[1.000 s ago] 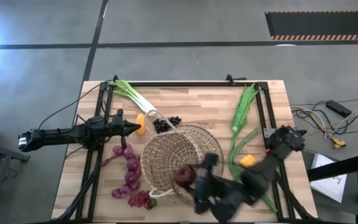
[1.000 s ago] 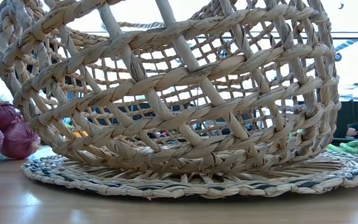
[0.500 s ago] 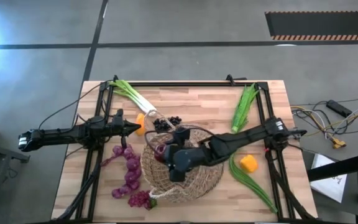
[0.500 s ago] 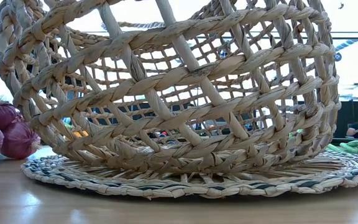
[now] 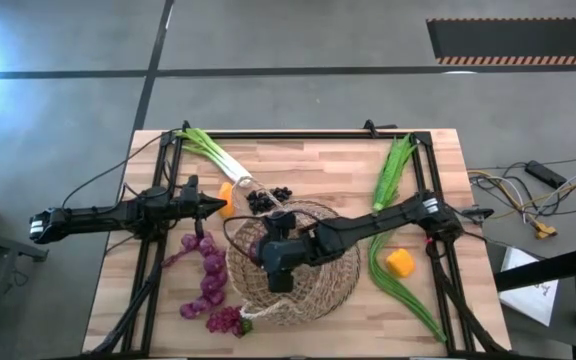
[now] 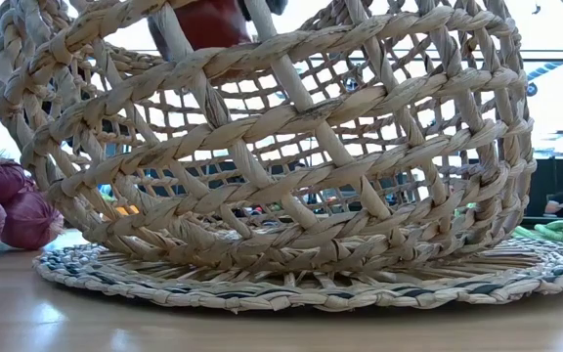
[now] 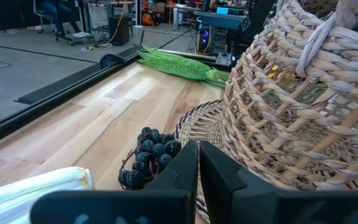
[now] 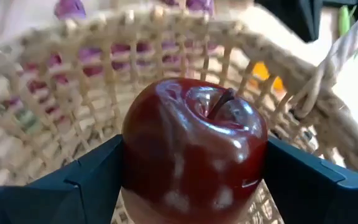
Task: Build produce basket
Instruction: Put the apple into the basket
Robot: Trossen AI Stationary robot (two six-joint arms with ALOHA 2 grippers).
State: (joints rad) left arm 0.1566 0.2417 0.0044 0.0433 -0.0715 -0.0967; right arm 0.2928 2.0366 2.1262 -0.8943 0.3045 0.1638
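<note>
The right gripper (image 5: 271, 258) holds a red apple (image 8: 194, 149) between its fingers, clamped on both sides, just above the open basket (image 5: 333, 285), likely so it can drop inside. The left gripper (image 5: 216, 206), fingers together and empty, waits beside the dark grapes (image 7: 148, 155). Only the right wrist view shows the grip; the low view shows the apple at the rim.
</note>
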